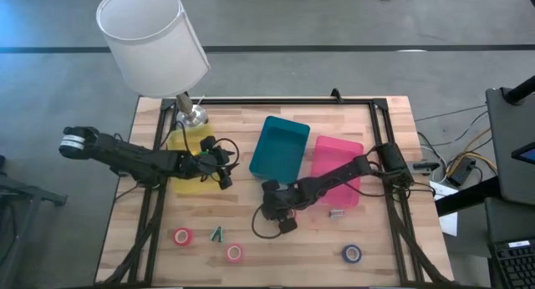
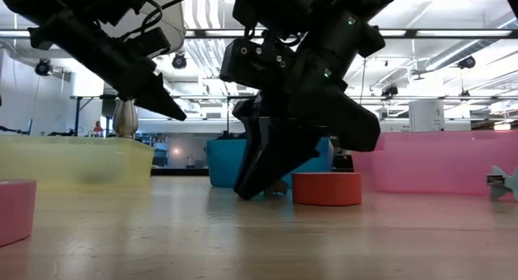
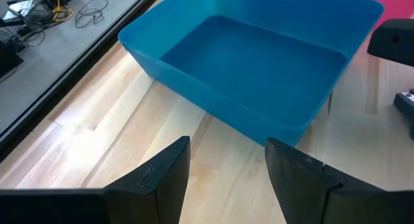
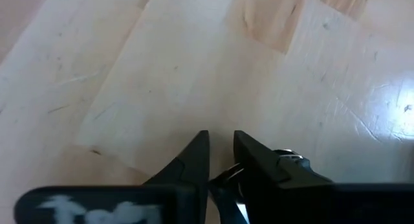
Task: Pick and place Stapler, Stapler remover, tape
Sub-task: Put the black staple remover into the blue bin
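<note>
My right gripper [image 1: 269, 212] is low over the table's middle, in front of the teal bin [image 1: 280, 147], fingers pointing steeply down and almost together [image 4: 220, 136]. Between them sits a dark thing with a silvery part [image 4: 284, 156], which I take for the stapler. Just right of this gripper a red tape roll [image 2: 326, 188] lies flat on the wood. Two more red rolls [image 1: 182, 235] [image 1: 235, 252], a blue roll [image 1: 352, 254] and a green stapler remover [image 1: 217, 235] lie near the front edge. My left gripper [image 1: 226, 179] hangs open beside the yellow bin [image 1: 188, 147], facing the teal bin [image 3: 259, 75]. My right gripper pinches the dark thing [image 4: 226, 175] between its two fingers, coming at it from above on a steep slant. The fingers themselves hide which part they have. In the low view the fingertips [image 2: 247, 191] stand at the tabletop, so the thing is down at the wood.
A pink bin [image 1: 337, 168] stands right of the teal one, with a small grey thing [image 1: 337, 212] in front of it. A lamp with a white shade [image 1: 150, 38] stands at the far left corner. Bare wood lies between the rolls along the front edge.
</note>
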Tool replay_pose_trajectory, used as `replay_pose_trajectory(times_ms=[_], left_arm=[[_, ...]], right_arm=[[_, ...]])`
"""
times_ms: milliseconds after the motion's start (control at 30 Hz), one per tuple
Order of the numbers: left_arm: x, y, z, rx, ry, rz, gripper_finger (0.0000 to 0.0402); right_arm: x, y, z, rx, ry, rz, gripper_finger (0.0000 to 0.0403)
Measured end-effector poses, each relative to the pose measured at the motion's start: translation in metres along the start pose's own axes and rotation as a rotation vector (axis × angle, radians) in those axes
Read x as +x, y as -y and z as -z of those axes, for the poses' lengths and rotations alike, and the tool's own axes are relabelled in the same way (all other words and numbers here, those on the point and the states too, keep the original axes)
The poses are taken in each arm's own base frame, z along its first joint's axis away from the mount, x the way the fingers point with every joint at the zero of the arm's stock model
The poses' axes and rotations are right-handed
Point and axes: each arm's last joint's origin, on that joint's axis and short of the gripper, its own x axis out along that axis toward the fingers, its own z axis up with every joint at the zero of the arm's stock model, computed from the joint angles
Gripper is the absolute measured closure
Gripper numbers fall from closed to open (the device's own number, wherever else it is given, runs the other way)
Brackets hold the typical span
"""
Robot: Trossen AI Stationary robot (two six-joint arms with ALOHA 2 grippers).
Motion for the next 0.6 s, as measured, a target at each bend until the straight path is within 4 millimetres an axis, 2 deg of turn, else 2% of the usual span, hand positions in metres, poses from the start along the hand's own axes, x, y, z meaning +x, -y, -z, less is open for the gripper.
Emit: replay_pose_trajectory(times_ms=[300,600], left_arm=[[0.000,0.000,0.000,0.000,0.000,0.000,0.0197],[0.000,0.000,0.000,0.001,0.000,-0.001,0.0197]], right_arm=[[-0.001,0.001,-0.001,0.003,0.001,0.008,0.0348],[-0.014,0.006,-0.022,-0.018,0.018,0.009,0.0348]])
